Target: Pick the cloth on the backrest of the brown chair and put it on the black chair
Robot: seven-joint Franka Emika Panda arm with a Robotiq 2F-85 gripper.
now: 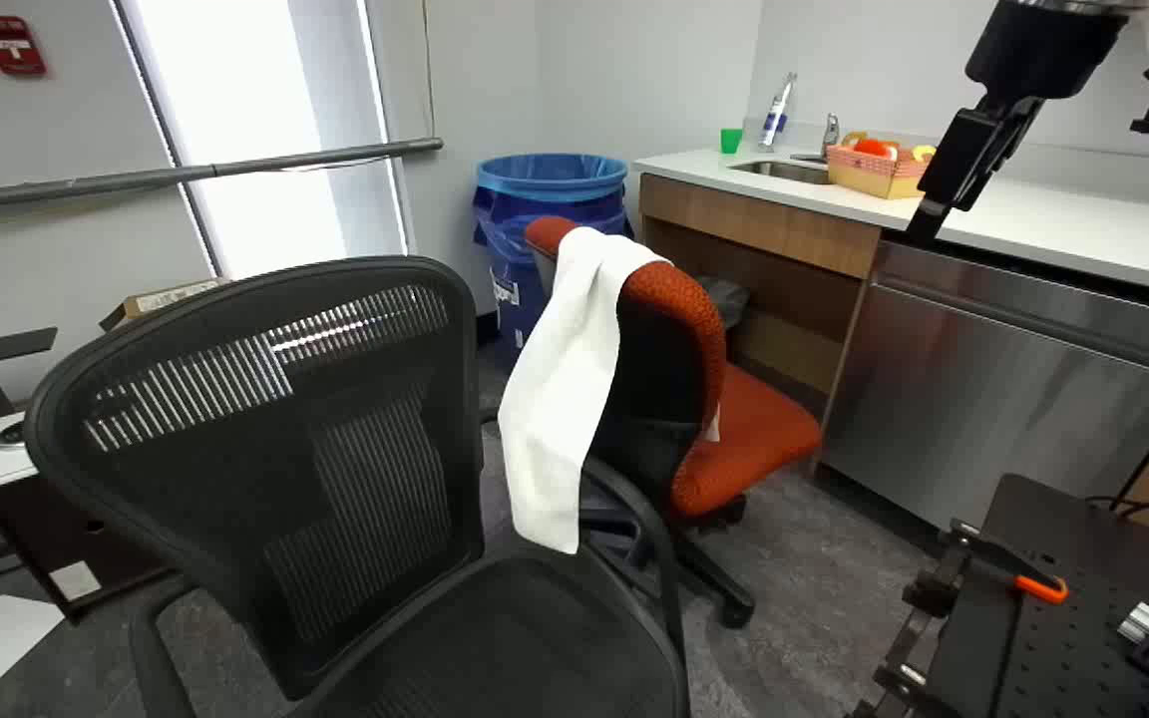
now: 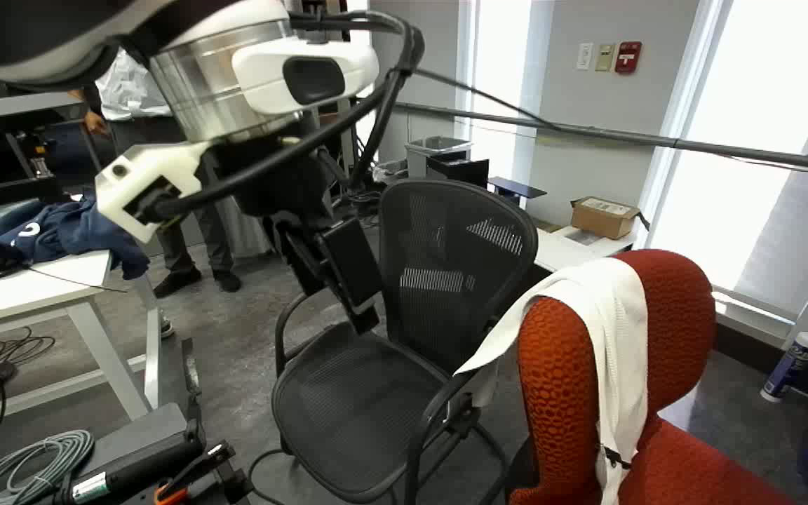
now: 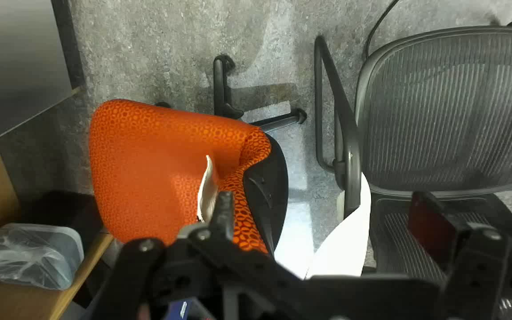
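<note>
The white cloth (image 1: 560,399) is draped over the backrest of the brown chair (image 1: 754,434). One long end hangs down behind the backrest, beside the armrest of the black chair (image 1: 385,519); a shorter end hangs over the seat side. The cloth (image 2: 618,330), brown chair (image 2: 558,372) and black chair (image 2: 362,414) also show in an exterior view. My gripper (image 1: 924,221) is raised, pointing down, apart from the cloth. In the wrist view my gripper (image 3: 329,220) is wide open and empty; the cloth (image 3: 345,244) shows between its fingers, its upper part hidden by the gripper body.
A counter (image 1: 1063,229) with a sink and a basket (image 1: 879,175) stands beside the brown chair. A blue bin (image 1: 555,179) is behind it. A dark table (image 1: 1073,558) with tools is below the arm. A cardboard box (image 2: 604,217) stands behind the chairs.
</note>
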